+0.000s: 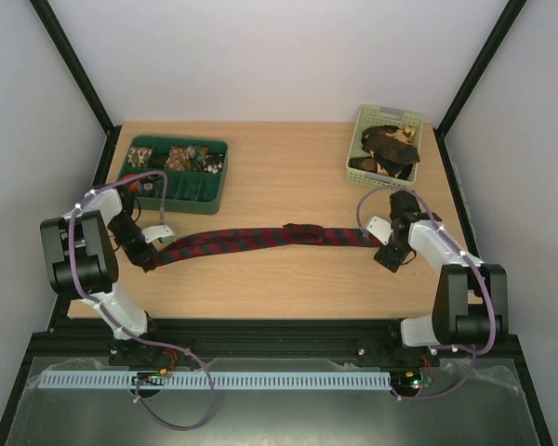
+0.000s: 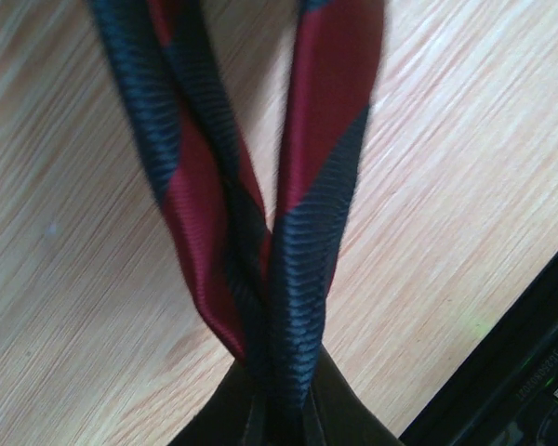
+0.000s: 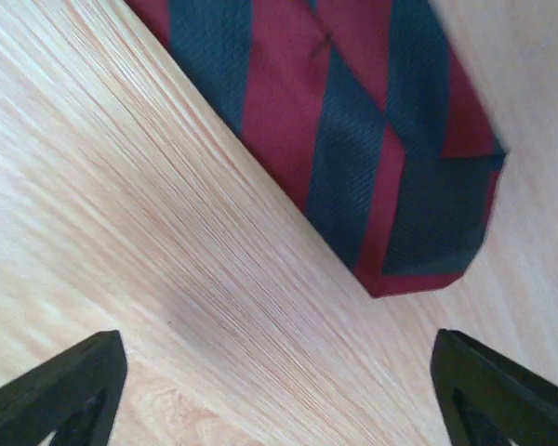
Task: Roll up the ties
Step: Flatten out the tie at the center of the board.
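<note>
The striped tie point(image 1: 260, 238) is dark red crossed by broad navy diagonal bands, the navy finely ribbed; the table point(image 1: 288, 167) beneath is pale honey wood with a fine straight grain. The tray point(image 1: 193, 189) is dark green, its rolls point(image 1: 179, 158) brown and tan, mottled; the basket point(image 1: 357, 153) is pale green lattice, the heaped ties point(image 1: 391, 149) inside it dark brown and black with a touch of tan. The left arm point(image 1: 79, 255) and right arm point(image 1: 465, 297) are black with white segments and lilac cables point(image 1: 191, 409).
</note>
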You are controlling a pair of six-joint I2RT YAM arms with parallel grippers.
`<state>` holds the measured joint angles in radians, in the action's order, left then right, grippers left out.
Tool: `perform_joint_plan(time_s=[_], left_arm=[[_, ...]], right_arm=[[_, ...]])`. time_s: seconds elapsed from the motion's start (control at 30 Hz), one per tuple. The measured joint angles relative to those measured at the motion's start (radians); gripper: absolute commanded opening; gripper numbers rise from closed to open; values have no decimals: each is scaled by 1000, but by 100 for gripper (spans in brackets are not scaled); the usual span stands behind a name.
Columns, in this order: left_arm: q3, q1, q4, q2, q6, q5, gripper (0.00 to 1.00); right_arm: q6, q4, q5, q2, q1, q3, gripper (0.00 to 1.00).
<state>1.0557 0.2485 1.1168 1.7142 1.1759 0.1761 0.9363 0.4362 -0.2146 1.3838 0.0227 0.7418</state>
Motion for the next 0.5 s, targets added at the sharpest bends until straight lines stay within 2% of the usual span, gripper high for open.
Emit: perform_joint_plan(time_s=[0.1, 0.2, 0.3, 0.5], left_arm=[[13, 39, -3, 27, -2, -13, 2], [13, 58, -3, 27, -2, -23, 3], [13, 58, -6, 27, -10, -22, 4], [13, 55, -23, 27, -26, -22, 4]], right_arm=[[-14, 138, 87, 2, 23, 125, 95], [-89, 196, 164, 11, 122, 251, 93], [-198, 211, 235, 62, 235, 345, 87], [-407, 174, 314, 286, 407, 468, 72]])
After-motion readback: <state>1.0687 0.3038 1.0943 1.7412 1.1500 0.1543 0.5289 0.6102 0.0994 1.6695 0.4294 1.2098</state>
